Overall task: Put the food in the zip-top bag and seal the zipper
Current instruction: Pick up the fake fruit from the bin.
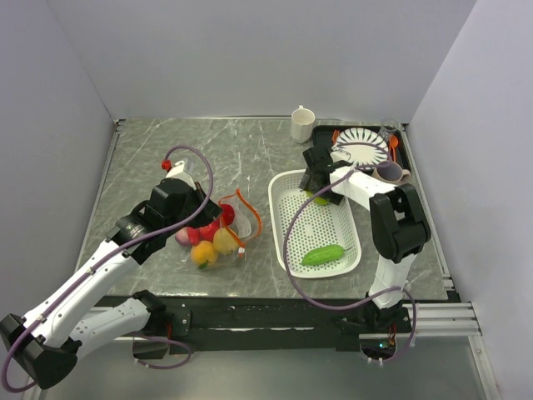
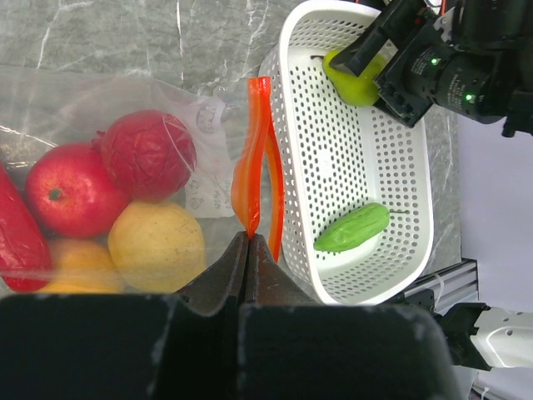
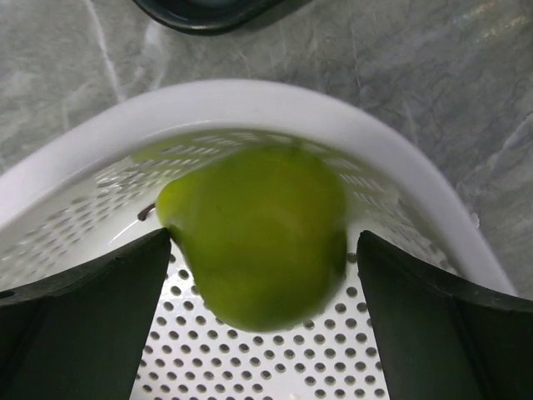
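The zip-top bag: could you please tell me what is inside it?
Through the clear zip-top bag show a red ball, a darker red ball, a yellow ball, an orange ball and a red chilli. The left gripper covers its near edge, so anything there is hidden.

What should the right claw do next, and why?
Probably close the right gripper on the green fruit. Its open jaws flank the fruit in the basket, while the left gripper pinches the zipper of the bag.
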You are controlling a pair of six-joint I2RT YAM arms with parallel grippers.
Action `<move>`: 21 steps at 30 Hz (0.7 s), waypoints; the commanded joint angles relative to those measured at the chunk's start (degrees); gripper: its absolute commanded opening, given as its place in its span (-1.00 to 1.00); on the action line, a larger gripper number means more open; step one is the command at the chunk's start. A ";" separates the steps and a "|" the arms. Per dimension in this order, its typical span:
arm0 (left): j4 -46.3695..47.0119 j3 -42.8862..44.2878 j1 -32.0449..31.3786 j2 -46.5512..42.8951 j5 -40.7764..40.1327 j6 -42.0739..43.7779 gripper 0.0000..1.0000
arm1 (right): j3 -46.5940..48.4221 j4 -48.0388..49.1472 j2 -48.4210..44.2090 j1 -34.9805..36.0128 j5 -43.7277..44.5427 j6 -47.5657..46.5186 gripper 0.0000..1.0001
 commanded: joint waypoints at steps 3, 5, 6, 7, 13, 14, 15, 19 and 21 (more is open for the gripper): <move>1.60 0.89 -0.16 -0.11 0.29 0.58 -0.99 | 0.33 1.79 2.11 -0.46 1.13 -0.08 0.94; 1.60 0.89 -0.07 0.15 0.38 0.58 -0.99 | 0.24 1.79 2.20 -0.55 0.77 -0.78 0.90; 1.51 0.89 -0.16 0.24 0.38 0.66 -0.99 | 0.24 1.97 2.02 -0.47 0.51 -1.14 0.86; 1.60 0.89 -0.16 0.24 0.38 0.66 -0.99 | 0.15 1.97 1.76 -0.64 0.24 -1.23 0.84; 2.13 0.71 -0.16 0.68 0.91 0.66 -0.99 | -2.13 4.51 -0.70 -0.46 -4.23 -5.88 0.61; 2.12 0.71 -0.16 0.77 0.99 0.66 -0.99 | -2.74 4.95 -1.14 -0.38 -5.72 -7.10 0.60; 2.21 0.71 -0.16 0.86 0.91 0.75 -0.99 | -3.18 5.13 -1.93 -0.38 -6.52 -7.73 0.58; 2.48 0.71 -0.07 0.95 1.08 0.75 -0.99 | -6.52 7.41 -5.62 0.24 -10.03 -11.23 0.54; 2.56 0.63 -0.16 1.03 1.17 0.75 -0.99 | -8.81 9.26 -8.33 0.68 -13.81 -13.43 0.53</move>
